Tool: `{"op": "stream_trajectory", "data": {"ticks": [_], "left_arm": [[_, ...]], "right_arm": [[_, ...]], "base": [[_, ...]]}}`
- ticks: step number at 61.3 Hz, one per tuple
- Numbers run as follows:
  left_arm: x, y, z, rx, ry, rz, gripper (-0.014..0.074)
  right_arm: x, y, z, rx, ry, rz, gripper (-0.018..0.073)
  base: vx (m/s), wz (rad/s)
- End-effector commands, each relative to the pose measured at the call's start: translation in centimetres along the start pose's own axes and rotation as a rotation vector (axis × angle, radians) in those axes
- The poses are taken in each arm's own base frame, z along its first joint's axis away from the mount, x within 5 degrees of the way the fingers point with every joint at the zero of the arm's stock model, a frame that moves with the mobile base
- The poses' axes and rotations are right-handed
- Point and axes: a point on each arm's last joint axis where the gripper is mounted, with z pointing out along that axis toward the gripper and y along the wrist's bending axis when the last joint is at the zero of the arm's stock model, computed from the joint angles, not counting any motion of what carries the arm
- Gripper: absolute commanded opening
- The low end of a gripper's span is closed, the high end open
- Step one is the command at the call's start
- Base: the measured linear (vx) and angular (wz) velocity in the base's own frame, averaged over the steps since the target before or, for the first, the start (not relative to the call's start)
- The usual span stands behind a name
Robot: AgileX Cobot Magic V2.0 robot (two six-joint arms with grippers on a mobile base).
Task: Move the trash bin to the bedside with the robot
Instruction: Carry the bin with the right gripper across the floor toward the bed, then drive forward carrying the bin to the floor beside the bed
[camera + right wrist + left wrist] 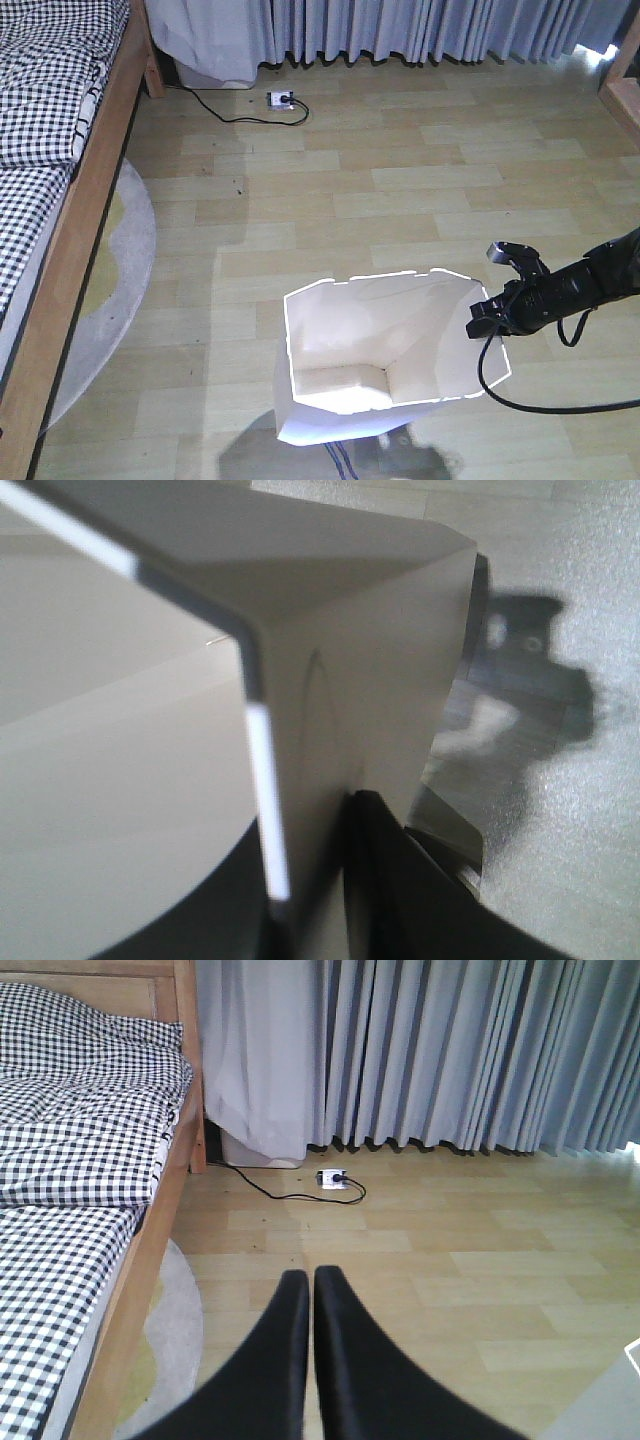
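The trash bin (340, 350) was held above the laminate floor (400, 180) at 6 o'clock in my front view, upright, with its shadow on the floor below it. My right gripper (487, 318) came in from 3 o'clock and was clamped on the bin's right-hand rim. The right wrist view showed one finger inside the wall and one outside it. My left gripper (312, 1295) hung clear of the bin with its jaws together, pointing across bare floor.

Between the bin and the bed lay a round grey rug (125, 260) at 9 o'clock, part of it under the wooden side rail (75, 225). The gingham bedding (40, 80) ran from 9 to 11 o'clock, well apart from the bin. Farther off, at 11 o'clock, a white power strip (280, 99) and its black cord (215, 108) lay on the floor before the grey curtains (400, 25).
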Motion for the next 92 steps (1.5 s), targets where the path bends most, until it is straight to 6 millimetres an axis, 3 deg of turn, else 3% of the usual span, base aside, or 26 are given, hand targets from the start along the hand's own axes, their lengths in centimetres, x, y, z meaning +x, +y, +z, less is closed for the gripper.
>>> {"op": "stream_trajectory", "data": {"ticks": [1,92], "left_arm": [[-0.08,0.01,0.05,0.004,-0.065,-0.01,-0.0006],[-0.08,0.01,0.05,0.004,-0.065,-0.01,-0.0006]], "right_arm": [[-2.12,2.67,-2.8,-0.178,-0.088,0.001,-0.0003],[-2.12,2.67,-2.8,-0.178,-0.088,0.001,-0.0003]], "base": [[0.16,0.06],[0.18,0.02]]}}
